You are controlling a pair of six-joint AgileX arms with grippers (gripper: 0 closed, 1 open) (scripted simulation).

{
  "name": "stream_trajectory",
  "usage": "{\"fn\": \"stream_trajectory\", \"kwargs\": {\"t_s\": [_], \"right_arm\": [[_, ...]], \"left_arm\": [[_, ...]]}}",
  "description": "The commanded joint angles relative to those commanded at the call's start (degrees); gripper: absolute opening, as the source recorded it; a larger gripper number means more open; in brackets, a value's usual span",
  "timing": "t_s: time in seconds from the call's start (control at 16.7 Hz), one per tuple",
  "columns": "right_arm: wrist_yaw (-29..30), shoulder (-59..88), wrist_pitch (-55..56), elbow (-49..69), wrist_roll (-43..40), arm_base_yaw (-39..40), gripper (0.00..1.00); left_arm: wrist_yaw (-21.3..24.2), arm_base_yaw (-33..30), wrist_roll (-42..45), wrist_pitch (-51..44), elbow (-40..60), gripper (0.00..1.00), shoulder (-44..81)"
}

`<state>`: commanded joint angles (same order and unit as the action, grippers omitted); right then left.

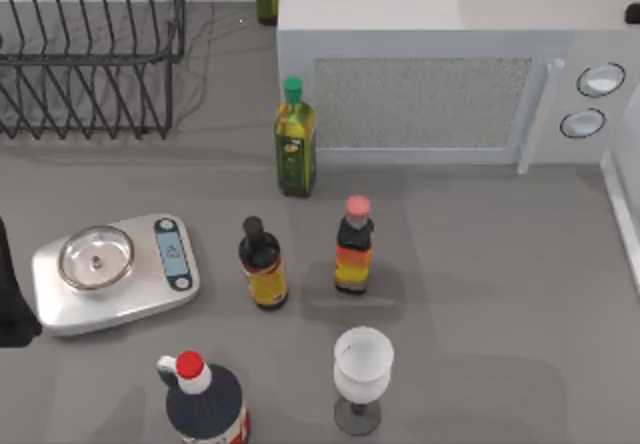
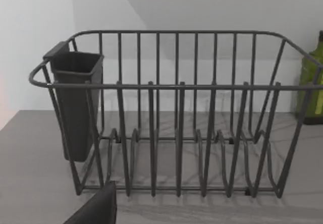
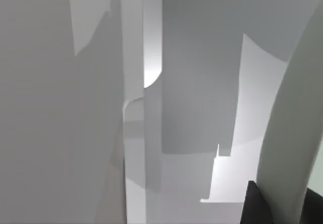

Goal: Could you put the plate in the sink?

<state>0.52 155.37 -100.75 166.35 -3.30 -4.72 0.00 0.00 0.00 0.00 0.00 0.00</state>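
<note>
My right gripper sits close among pale, flat walls, and the broad curved pale rim just beside it is what I take to be the plate, though I cannot make out the sink under it or whether it is really in my grip. Nor can I tell whether that gripper is open or closed. That is the main hazard. If I let go while the plate stands on edge against a wall, it could tip, slide or strike the sink instead of settling flat. If my hold is only on the glossy rim, it may slip early. My left gripper is parked at the bench's left edge beside the kitchen scale, facing the wire dish rack in the far left corner, and I cannot tell its state either. When I bring the right arm back over the bench, the wine glass at the near edge and the pink-capped sauce bottle are tall and narrow, and a careless sweep would topple them.
</note>
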Motion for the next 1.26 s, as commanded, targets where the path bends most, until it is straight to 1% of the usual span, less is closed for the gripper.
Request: {"fn": "stream_trajectory", "kwargs": {"t_s": [0.12, 0.9, 0.96, 1.26], "right_arm": [[0.0, 0.0, 0.0, 0.0, 0.0, 0.0, 0.0], [0.0, 0.0, 0.0, 0.0, 0.0, 0.0, 0.98], [0.0, 0.0, 0.0, 0.0, 0.0, 0.0, 1.0], [0.0, 0.0, 0.0, 0.0, 0.0, 0.0, 1.0]], "left_arm": [[0.0, 0.0, 0.0, 0.0, 0.0, 1.0, 0.0], [0.0, 0.0, 0.0, 0.0, 0.0, 1.0, 0.0], [0.0, 0.0, 0.0, 0.0, 0.0, 1.0, 0.0], [0.0, 0.0, 0.0, 0.0, 0.0, 1.0, 0.0]]}}
